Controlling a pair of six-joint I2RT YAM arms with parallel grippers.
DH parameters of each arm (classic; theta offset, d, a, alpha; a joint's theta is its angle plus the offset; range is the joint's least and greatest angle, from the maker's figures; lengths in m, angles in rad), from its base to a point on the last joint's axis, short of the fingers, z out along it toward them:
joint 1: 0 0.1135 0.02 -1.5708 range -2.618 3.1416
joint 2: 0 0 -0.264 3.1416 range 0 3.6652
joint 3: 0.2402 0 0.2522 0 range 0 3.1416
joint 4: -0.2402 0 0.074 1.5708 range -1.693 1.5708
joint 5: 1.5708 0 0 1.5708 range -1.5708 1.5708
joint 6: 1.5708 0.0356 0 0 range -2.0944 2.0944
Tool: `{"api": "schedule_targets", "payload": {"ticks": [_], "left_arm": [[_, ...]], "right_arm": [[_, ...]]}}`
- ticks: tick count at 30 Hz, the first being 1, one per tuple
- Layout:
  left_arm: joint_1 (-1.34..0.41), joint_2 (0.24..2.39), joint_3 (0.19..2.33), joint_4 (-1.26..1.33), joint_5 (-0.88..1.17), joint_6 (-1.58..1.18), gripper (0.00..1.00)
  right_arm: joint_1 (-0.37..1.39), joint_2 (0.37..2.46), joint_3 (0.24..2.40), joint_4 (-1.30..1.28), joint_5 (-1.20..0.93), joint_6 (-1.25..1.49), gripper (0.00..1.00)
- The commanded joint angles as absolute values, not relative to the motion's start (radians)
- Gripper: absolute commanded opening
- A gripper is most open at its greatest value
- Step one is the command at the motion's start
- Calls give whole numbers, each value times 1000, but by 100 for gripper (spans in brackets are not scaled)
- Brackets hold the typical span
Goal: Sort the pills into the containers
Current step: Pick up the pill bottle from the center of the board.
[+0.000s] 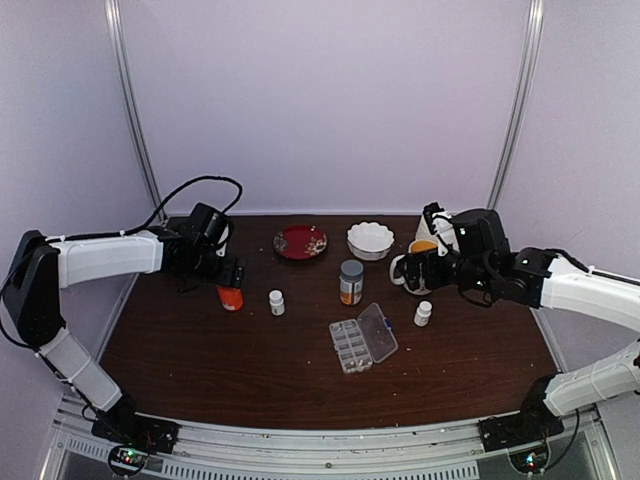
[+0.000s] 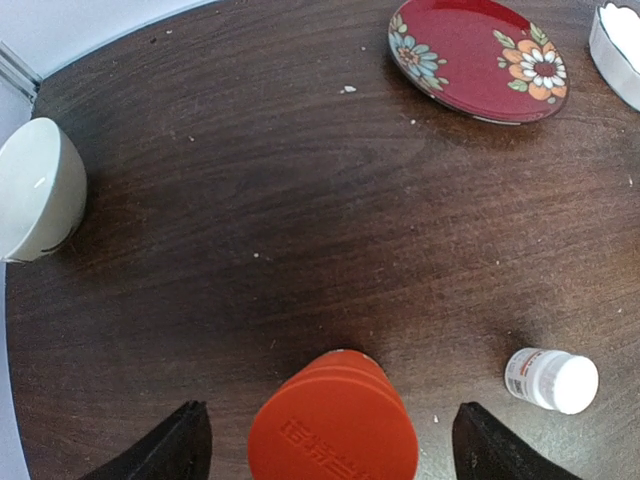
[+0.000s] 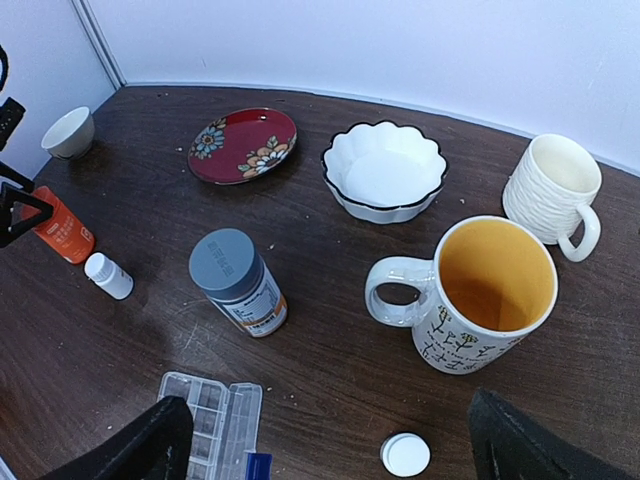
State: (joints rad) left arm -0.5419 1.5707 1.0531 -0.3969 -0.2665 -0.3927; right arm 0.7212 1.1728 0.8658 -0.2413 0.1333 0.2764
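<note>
The clear organizer box [image 1: 352, 347] lies open in the middle of the table, its lid [image 1: 379, 331] folded out to the right. It also shows at the bottom of the right wrist view [image 3: 205, 415]. I cannot make out any pills; they are too small to tell. My left gripper [image 1: 232, 276] is open and hangs just over the orange pill bottle [image 1: 231, 297]. The bottle's cap [image 2: 333, 428] sits between the spread fingers without touching them. My right gripper [image 1: 424, 274] is open and empty, above the table near a yellow-lined mug [image 3: 490, 290].
A small white bottle [image 1: 277, 302] stands right of the orange one. A grey-capped bottle [image 1: 351, 282], a red plate [image 1: 300, 241] and a scalloped white bowl [image 1: 370, 240] stand behind the box. Another small white bottle [image 1: 423, 313], a ribbed white mug [image 3: 555, 190] and a small bowl [image 2: 35, 190] also stand there.
</note>
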Motion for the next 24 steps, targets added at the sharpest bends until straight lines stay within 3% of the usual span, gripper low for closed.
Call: {"api": "schedule_targets", "payload": {"ticks": [1,5,12,19,24], "left_arm": [[-534,1576,1077,-416,-269,-418,85],[-534,1582,1068,-411,-280,-424,85],[-534,1579,1066,-429,-326,-408,71],[-534,1559,1045,-424,-328,-402,75],[-534,1554,1046,-428,-331,-392,61]], "right_arm": [[716,1180,900,-236,108,269,100],[716,1184,904,-229,78,243,100],[729,1288,1030,-313,27,244,100],[749,1391,1107,-327,3,223,100],[770,1493,1219,-401,3,215,97]]}}
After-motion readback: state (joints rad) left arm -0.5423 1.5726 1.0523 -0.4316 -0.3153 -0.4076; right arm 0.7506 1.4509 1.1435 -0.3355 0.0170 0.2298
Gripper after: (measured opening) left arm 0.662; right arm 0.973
